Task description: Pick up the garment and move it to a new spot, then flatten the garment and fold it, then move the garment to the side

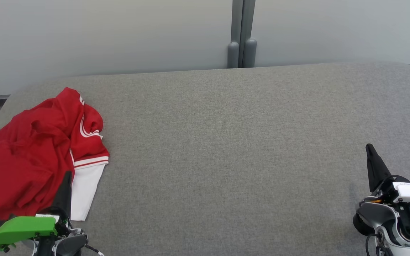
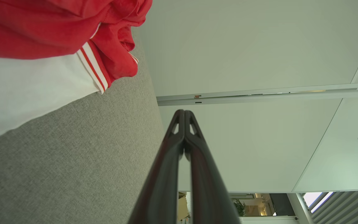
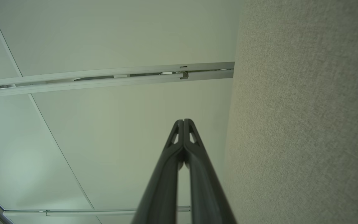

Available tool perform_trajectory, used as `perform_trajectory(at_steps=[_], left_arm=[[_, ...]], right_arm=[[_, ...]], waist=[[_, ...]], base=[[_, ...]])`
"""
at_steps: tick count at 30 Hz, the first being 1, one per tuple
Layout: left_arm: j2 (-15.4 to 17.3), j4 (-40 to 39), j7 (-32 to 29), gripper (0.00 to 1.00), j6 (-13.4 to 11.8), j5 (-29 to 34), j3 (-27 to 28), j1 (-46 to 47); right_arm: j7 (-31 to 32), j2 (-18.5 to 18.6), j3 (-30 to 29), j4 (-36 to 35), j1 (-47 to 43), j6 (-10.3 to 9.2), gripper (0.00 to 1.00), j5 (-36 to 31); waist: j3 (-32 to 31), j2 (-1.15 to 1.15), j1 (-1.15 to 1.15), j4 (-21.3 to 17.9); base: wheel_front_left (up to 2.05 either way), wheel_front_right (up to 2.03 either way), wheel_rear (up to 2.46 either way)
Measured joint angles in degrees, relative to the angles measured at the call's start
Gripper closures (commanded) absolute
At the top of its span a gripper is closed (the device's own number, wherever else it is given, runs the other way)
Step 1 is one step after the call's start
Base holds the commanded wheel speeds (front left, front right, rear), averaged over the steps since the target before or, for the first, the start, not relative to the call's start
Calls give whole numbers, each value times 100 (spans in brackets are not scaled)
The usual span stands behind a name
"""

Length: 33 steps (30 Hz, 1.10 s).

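Nearest us, our left gripper [image 1: 68, 176] sits at the garment's near edge, fingers pressed together, nothing pinched. Our right gripper [image 1: 369, 147] is well apart from the garment, off to its right, likewise pressed together & empty. The garment [image 1: 30, 153], red w/ a white sleeve [image 1: 85, 192], lies crumpled on the table [image 1: 226, 142]; its far-left side seems to reach the table edge.

Risks, as we judge them: going in w/ closed fingers would only shove the cloth, maybe over that edge. Pinching one loose layer could lift the sleeve alone & drag the rest. W/ the right arm so far from the garment, a one-handed lift may leave it bunched.

Views: in the head view the left tip overlaps the sleeve, so contact is unclear. The left wrist view has the fingers clear of the cloth, w/ the striped trim close up. The head view gives only part of the heap's outline. The right wrist view adds wall panels [image 3: 104, 37] beyond.
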State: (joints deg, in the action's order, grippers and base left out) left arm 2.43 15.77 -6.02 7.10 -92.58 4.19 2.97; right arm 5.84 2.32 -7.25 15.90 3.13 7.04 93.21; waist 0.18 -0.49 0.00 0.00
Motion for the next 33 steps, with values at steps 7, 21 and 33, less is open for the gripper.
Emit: perform_trajectory(at_steps=[7,21,33], left_arm=[[0,0,0,100,0,0,0,0],[-1,0,0,100,0,0,1,0],[-2,0,0,100,0,0,2,0]], right_arm=[[0,0,0,0,0,0,100,0],[0,-1,-2,0,0,0,100,0],[0,-1,-2,0,0,0,100,0]], waist=[[0,0,0,0],[0,0,0,0],[0,0,0,0]], base=[[0,0,0],[0,0,0],[0,0,0]])
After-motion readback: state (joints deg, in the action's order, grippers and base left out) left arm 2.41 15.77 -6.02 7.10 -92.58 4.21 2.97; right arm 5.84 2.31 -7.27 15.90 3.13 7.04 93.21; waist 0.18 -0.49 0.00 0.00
